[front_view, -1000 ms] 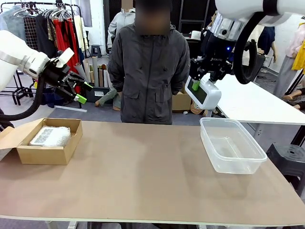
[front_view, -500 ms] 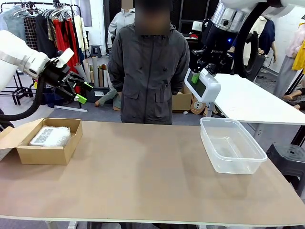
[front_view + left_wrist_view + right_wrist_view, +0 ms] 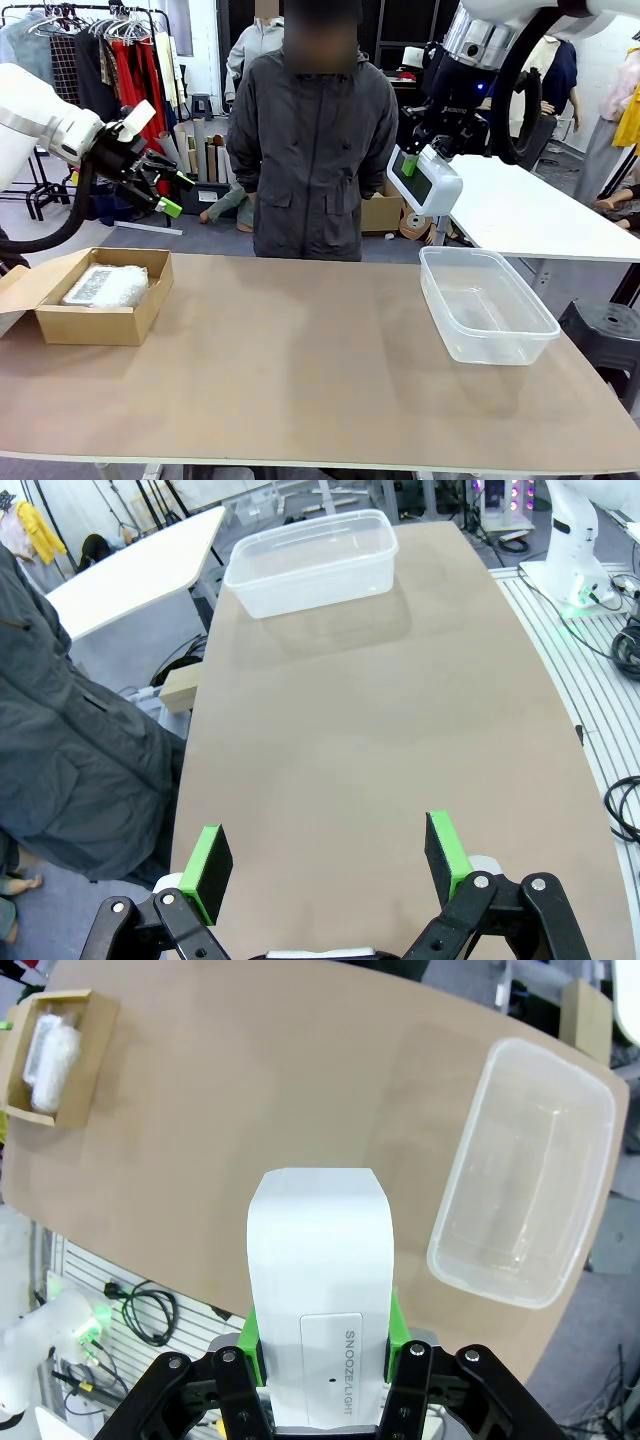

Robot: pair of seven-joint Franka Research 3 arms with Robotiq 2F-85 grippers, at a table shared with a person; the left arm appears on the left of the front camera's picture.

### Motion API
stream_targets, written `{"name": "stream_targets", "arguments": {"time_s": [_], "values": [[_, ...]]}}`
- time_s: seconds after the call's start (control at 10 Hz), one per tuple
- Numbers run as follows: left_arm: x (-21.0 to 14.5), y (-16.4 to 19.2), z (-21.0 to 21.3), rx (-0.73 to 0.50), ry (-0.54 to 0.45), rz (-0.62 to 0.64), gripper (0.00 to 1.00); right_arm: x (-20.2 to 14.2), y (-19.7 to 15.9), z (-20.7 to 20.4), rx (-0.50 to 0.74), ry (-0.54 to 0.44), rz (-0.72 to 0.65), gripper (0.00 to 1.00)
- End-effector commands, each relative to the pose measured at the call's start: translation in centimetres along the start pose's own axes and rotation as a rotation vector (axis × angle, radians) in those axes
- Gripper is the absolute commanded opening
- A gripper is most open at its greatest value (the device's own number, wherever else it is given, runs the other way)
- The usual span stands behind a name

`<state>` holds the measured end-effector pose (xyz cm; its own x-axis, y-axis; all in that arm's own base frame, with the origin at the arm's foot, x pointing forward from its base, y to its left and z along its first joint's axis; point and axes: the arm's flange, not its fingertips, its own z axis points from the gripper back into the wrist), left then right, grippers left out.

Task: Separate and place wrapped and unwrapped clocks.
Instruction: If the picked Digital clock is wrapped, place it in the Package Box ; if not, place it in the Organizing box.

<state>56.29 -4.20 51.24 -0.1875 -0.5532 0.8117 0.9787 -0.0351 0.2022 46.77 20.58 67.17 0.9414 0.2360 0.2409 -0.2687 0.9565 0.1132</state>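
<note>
A: A brown tabletop carries a cardboard box and, well apart across it, a clear plastic tub. How far along?

B: A wrapped clock already lies inside the box. The right claw grips the unwrapped clock above the tub's far rim; setting it down appears to be what is left.

A: Room to move?

B: The tub is empty, close to the tabletop's edge. The left claw hangs open and empty above the box.

bare clock: 1 | wrapped clock bundle: 1 | cardboard box: 1 | plastic tub: 1
</note>
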Motion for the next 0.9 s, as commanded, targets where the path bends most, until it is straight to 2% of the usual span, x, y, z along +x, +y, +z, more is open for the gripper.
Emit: {"name": "stream_targets", "arguments": {"time_s": [0.0,0.8], "values": [[0.10,-0.45,0.03,0.011,0.000,-0.004,1.00,-0.10,0.04,0.30,0.000,-0.005,0.002,0.00],[0.10,-0.45,0.03,0.011,0.000,-0.004,1.00,-0.10,0.04,0.30,0.000,-0.005,0.002,0.00]]}}
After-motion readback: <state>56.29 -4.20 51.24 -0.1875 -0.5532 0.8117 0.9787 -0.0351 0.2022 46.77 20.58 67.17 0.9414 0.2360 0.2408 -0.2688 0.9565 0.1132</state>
